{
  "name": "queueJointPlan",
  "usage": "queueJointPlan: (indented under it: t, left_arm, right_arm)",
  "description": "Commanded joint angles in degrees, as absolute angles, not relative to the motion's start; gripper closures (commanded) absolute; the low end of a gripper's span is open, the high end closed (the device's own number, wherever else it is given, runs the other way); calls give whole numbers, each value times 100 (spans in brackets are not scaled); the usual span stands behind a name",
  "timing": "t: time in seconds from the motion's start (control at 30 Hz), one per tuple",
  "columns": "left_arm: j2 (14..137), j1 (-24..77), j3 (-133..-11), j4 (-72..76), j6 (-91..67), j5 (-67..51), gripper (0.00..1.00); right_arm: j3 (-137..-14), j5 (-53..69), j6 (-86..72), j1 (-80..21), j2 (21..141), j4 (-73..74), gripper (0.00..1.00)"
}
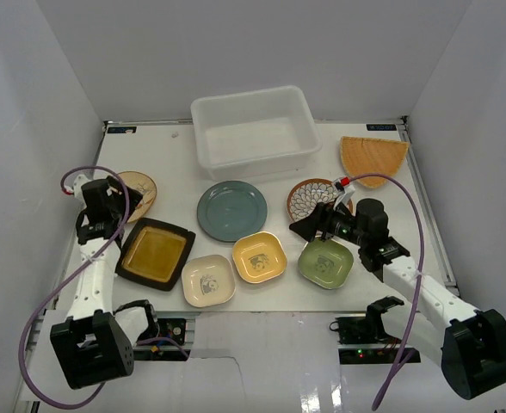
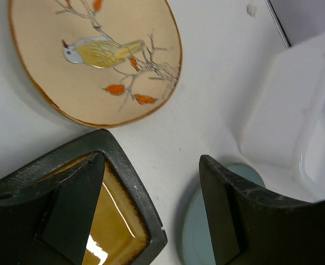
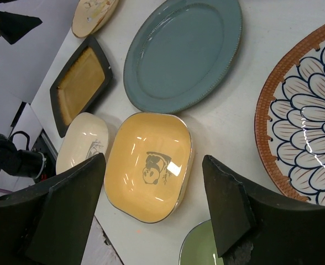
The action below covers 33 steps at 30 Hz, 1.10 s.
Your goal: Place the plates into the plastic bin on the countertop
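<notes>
The white plastic bin (image 1: 255, 131) stands empty at the back of the countertop (image 1: 184, 172). In front of it lie a teal plate (image 1: 231, 211), a brown petal plate (image 1: 315, 196), an orange fan plate (image 1: 373, 155), a tan bird plate (image 1: 141, 189), a dark rectangular plate (image 1: 154, 252), and cream (image 1: 208, 280), yellow (image 1: 259, 256) and green (image 1: 324, 262) square plates. My left gripper (image 2: 151, 160) is open and empty above the dark plate's corner (image 2: 124, 182). My right gripper (image 3: 153, 160) is open and empty above the yellow plate (image 3: 146, 171). No clear plate shows.
White walls close in the left, back and right sides. The near table edge (image 1: 262, 314) runs just in front of the square plates, with the arm bases and cables below it. The bin wall (image 2: 295, 110) shows to the right in the left wrist view.
</notes>
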State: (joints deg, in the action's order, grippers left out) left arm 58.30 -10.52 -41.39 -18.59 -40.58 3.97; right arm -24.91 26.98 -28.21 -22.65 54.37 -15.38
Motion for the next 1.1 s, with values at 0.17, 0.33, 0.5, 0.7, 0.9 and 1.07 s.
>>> queueJointPlan:
  t: [0.17,0.33,0.5,0.7,0.9,1.07]
  left_arm:
    - [6397,-2082,-4342,-1565,-4456,501,21]
    - [7309,-2548,-4202,-908,-4342,335,21]
    - [8155,-3225,-4087,-238,-4395,-596,21]
    - [9087,-3357,-4148,421,-4342,-1116,23]
    - [9728,-3349,-4218,940,-4377,-1388,32]
    - [10046,-3349,-4245,1142,-4491,-1529,49]
  right_arm:
    - [-2268,2628,-2734,-2487,5344,-1872,24]
    - [-2180,2575,-2619,-2522,5203,-1802,24]
    - [-2145,2637,-2540,-2540,5151,-1740,24]
    - [-2136,2628,-2514,-2566,5256,-1784,24]
    - [-2136,2549,-2557,-2593,5467,-1881,24]
    - [-2206,2487,-2672,-2637,5660,-2021,24]
